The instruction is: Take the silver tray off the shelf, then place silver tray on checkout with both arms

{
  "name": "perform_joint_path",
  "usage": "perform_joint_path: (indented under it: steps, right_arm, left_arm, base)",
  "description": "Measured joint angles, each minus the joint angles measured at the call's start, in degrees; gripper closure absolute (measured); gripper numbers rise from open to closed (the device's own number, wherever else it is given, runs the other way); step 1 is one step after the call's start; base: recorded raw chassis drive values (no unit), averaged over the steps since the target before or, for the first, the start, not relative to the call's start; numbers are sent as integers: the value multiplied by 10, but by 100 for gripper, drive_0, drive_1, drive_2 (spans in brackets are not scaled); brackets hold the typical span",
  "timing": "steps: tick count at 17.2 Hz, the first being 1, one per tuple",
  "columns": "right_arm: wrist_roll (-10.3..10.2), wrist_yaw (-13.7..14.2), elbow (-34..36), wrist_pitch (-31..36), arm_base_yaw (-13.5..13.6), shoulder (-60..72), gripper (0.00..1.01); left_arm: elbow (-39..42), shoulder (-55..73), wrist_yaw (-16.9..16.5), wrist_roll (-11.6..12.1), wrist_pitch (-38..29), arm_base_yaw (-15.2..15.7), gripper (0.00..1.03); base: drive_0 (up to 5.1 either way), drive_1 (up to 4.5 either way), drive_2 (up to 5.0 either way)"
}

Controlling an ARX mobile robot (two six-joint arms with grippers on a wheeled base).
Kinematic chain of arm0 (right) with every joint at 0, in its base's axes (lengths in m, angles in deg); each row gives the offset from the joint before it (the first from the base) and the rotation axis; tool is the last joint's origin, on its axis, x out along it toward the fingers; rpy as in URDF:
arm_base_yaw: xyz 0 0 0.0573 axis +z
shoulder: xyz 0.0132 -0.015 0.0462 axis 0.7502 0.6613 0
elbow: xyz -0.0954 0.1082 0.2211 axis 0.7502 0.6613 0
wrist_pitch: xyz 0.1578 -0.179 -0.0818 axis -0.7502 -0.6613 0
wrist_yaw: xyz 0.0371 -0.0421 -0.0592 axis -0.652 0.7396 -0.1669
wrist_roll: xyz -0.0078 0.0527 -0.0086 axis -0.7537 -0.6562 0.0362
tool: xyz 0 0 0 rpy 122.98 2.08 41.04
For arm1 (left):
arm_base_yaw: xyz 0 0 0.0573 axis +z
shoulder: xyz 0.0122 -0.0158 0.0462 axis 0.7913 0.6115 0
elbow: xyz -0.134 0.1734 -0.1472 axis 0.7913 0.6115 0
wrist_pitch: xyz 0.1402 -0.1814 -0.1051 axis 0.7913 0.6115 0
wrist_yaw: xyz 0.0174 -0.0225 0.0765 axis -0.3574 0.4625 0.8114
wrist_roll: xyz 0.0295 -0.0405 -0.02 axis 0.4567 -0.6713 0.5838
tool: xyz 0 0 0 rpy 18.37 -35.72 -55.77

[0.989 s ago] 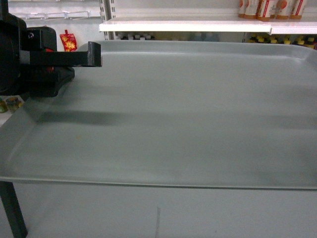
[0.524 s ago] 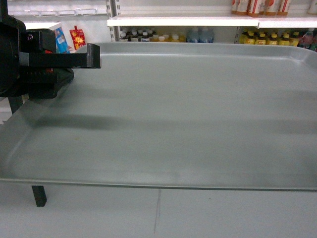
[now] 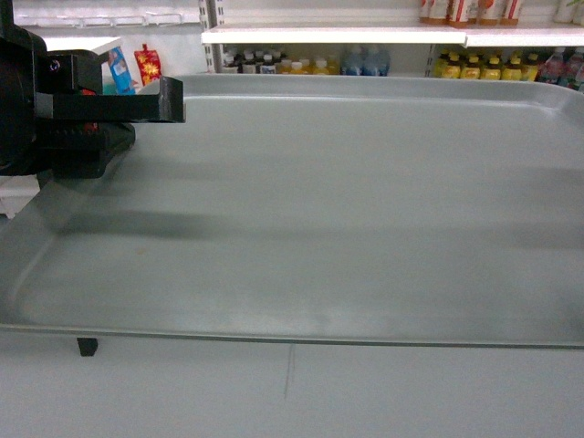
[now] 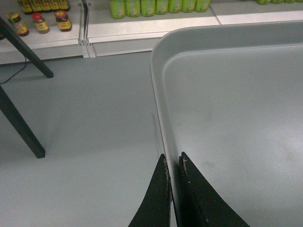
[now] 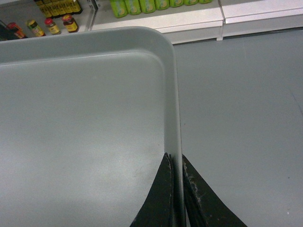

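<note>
The silver tray (image 3: 319, 210) fills the head view, held level in the air above a grey floor. My left gripper (image 3: 164, 105) is shut on the tray's left rim, its upper finger lying over the edge. In the left wrist view the left gripper (image 4: 173, 158) pinches the rim of the silver tray (image 4: 236, 118) between both fingers. The right gripper (image 5: 176, 158) is shut on the right rim of the silver tray (image 5: 80, 132); it is outside the head view. The white shelf (image 3: 328, 35) stands behind the tray. The checkout is out of view.
Bottles and jars line the shelf boards (image 4: 142, 26) (image 5: 199, 19), with snack packets (image 3: 146, 64) at the back left. Black slanted legs (image 4: 23, 118) stand on the grey floor (image 4: 94, 132) left of the tray; a black foot (image 3: 87, 347) shows under its front edge.
The tray and left gripper hold their place in the head view. The shelves behind have drifted right and show more bottles, and the black leg at lower left has shrunk to a small foot.
</note>
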Motion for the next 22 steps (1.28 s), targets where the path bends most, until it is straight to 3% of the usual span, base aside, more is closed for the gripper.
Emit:
perform_joint_path:
  steps: [9,22]
  right_arm:
    - [0,0,0,-2,0,-1,98]
    - [0,0,0,-3,0,-1,98]
  left_arm:
    - [0,0,0,1,3,0,99]
    - [0,0,0,1,5,0,99]
  base:
    - [12,-406,431]
    - [0,0,0]
